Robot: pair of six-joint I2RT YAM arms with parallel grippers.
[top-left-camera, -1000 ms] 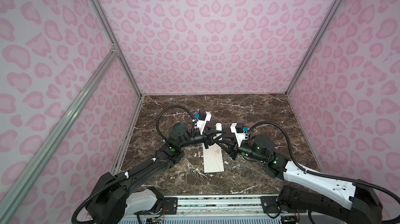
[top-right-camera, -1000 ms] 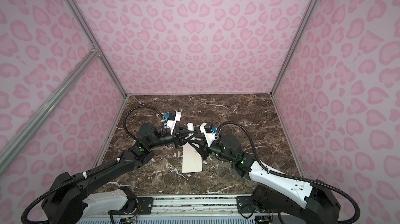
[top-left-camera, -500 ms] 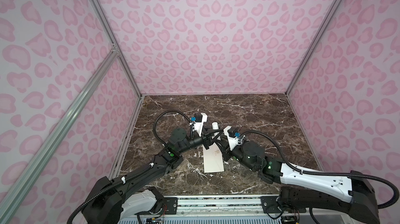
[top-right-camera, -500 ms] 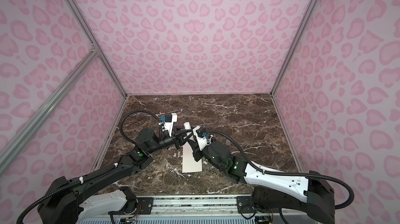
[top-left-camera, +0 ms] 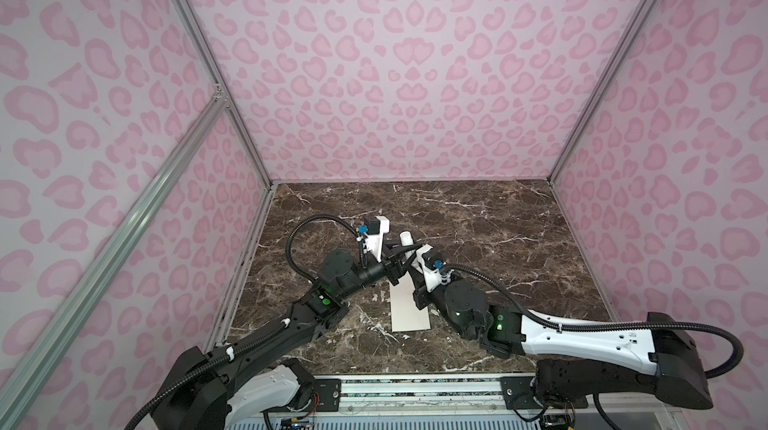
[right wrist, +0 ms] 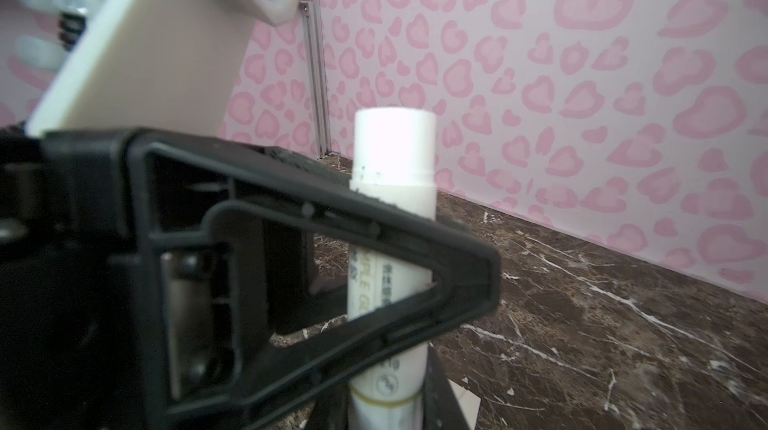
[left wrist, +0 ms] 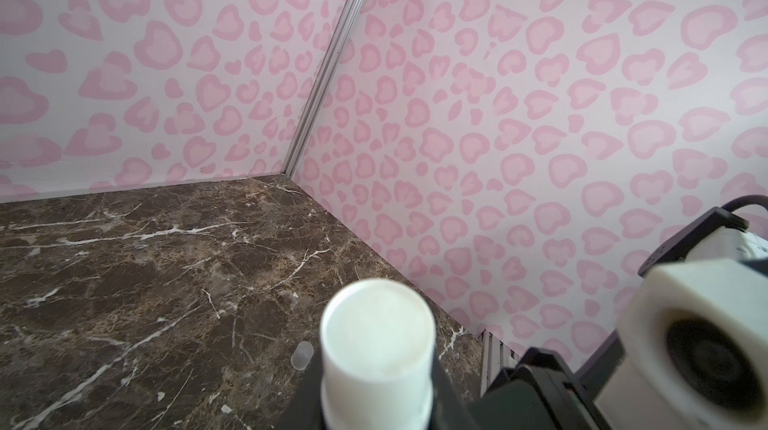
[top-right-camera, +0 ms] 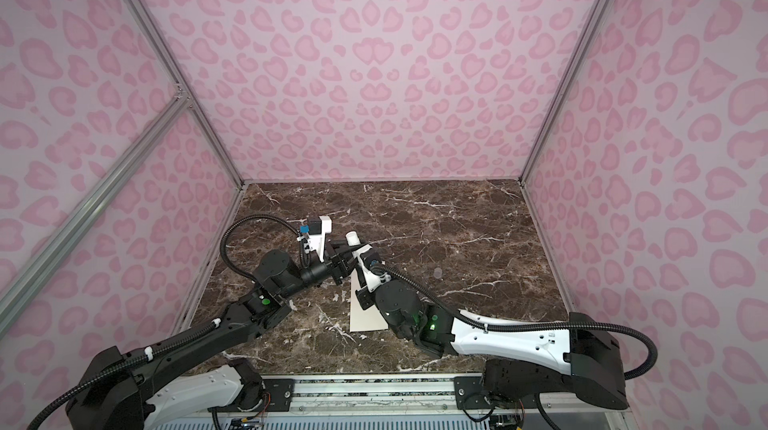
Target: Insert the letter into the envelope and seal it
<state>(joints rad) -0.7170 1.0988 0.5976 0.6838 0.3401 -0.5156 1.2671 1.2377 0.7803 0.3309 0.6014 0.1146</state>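
Brown marble tabletop [top-left-camera: 498, 241], left gripper [top-left-camera: 395, 268] and right gripper [top-left-camera: 410, 257] each clamped on upright glue stick [top-left-camera: 405, 237] (envelope [top-left-camera: 409, 316] flat nearby)

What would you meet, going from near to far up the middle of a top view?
Rail → envelope → glue stick → back wall.

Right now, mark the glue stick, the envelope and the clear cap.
glue stick [right wrist: 392, 149]: right wrist view, white upper end.
envelope [top-left-camera: 409, 311]: in a top view, bare near half.
clear cap [left wrist: 302, 355]: left wrist view, its middle.
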